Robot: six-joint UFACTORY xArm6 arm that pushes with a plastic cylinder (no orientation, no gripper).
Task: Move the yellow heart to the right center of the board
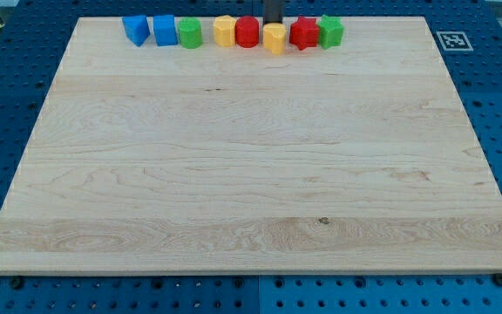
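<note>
Yellow heart (274, 37) sits at the board's (251, 174) top edge, in a row of eight blocks. Blue pair (135, 29), (165, 30), green (190, 33), yellow (224, 30), red (247, 31), red (303, 33), green (330, 31). My tip (273, 22) (a bare rod, no jaws) stands just behind the heart.
</note>
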